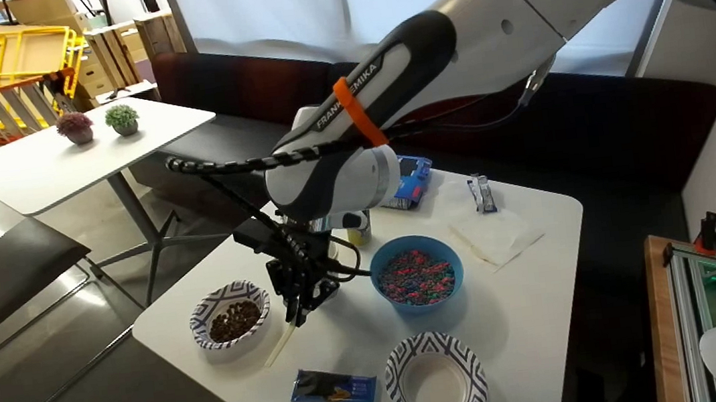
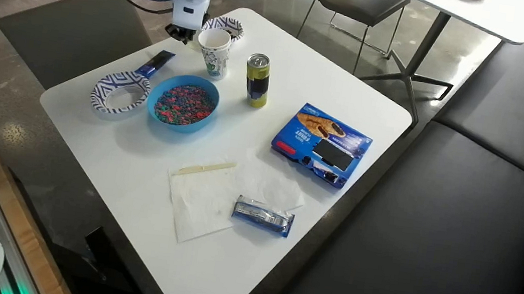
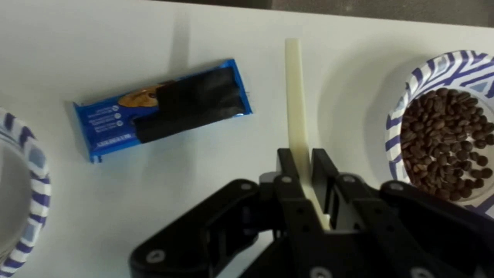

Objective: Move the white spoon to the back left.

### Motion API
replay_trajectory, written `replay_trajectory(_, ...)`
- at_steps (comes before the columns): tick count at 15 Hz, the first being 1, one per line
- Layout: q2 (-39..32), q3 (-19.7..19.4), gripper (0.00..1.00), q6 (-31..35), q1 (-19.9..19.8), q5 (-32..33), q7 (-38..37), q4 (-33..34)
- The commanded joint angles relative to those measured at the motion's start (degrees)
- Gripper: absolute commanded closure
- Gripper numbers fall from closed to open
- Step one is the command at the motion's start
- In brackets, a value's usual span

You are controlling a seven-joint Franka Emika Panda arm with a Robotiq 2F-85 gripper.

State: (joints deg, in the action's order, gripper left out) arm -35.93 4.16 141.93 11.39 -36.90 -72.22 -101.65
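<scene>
The gripper [image 3: 301, 154] is clenched on a slim, pale utensil, which I take to be the white spoon [image 3: 295, 92]. The spoon is pinched between the two fingertips, its longer, straight part jutting out ahead of the gripper and its inner end mostly hidden. A thin shadow [image 3: 180, 44], well apart from it, suggests that it is off the table [image 1: 526, 316].

The likeliest mishap, I judge, is a twist or slip: the hold looks off-centre on a narrow shaft, so a knock on the long free part could lever it round. A low sideways swing might catch the patterned bowl of brown bits [image 3: 393, 143], just beside the gripper, or topple the tall paper cup [image 2: 214, 57], also near it. Let go too high, the spoon could bounce and land askew.

Counted outward from the gripper: one spoon, held; one blue wrapped bar [image 3: 162, 110], near; one paper cup; two patterned bowls, the near one and a second patterned bowl [image 1: 435, 384] past the bar; one blue bowl [image 2: 188, 129], farther out than the cup; one can [image 2: 256, 83] beyond the cup; one blue box [image 2: 321, 142] past that; and, well apart from the gripper, one pale knife-like utensil [image 2: 204, 168] at the edge of a white napkin [image 2: 203, 207], with a silver-and-blue packet [image 2: 263, 216] beside it. Whether napkin and packet are single or double, I cannot tell.
</scene>
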Motion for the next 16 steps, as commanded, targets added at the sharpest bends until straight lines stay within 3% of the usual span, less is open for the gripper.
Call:
replay_trajectory(1,-6.2,-0.5,0.96,5.2,2.2,2.4,-4.9,6.1)
replay_trajectory(4,-9.0,-0.6,0.96,7.7,3.0,3.6,-7.8,8.7)
replay_trajectory(12,-11.8,-0.8,0.96,6.9,2.9,8.3,-13.8,11.9)
replay_trajectory(13,-11.8,-0.9,0.79,6.6,2.9,9.0,-14.2,12.1)
replay_trajectory(14,-11.5,-1.2,0.56,5.8,3.2,9.9,-14.9,11.9)
replay_trajectory(16,-9.8,-2.3,0.53,3.8,4.8,12.5,-17.9,10.2)
